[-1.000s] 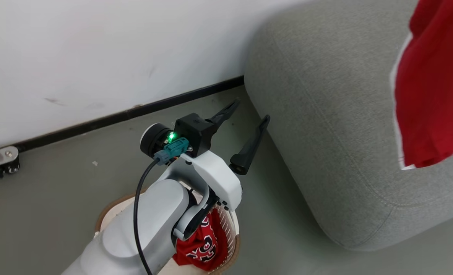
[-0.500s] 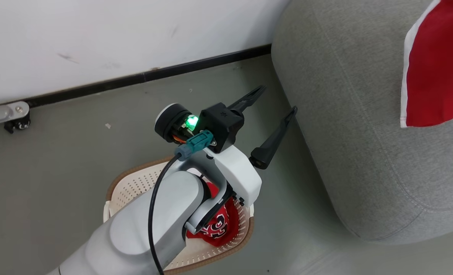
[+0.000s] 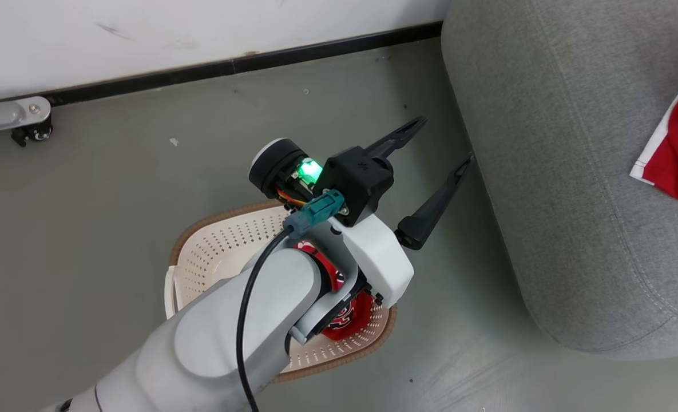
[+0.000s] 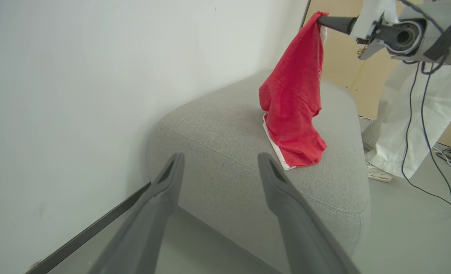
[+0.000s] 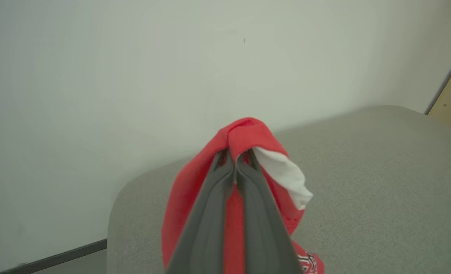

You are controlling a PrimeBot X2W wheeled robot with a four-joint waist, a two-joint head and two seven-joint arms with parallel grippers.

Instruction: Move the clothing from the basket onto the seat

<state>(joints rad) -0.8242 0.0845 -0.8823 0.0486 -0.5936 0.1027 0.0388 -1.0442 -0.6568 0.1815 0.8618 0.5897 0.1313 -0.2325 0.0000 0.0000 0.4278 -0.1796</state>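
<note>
Jersey (image 4: 292,110) hangs from right gripper (image 5: 235,158) (touching seat (image 4: 217,129)).

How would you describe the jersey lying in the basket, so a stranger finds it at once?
Beside the big grey sofa, an oval cream basket stands on the floor. The red jersey with black-and-white lettering lies inside it; the other red jersey hangs from the right tool down onto the sofa.

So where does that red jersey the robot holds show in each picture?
Head view: the red jersey is at the right edge, against the grey sofa.
Left wrist view: the red jersey hangs upper right of centre from the right gripper, hem on the grey sofa.
Right wrist view: the red jersey sits centre, pinched in the right gripper.
Shared landmark: the grey sofa.
</note>
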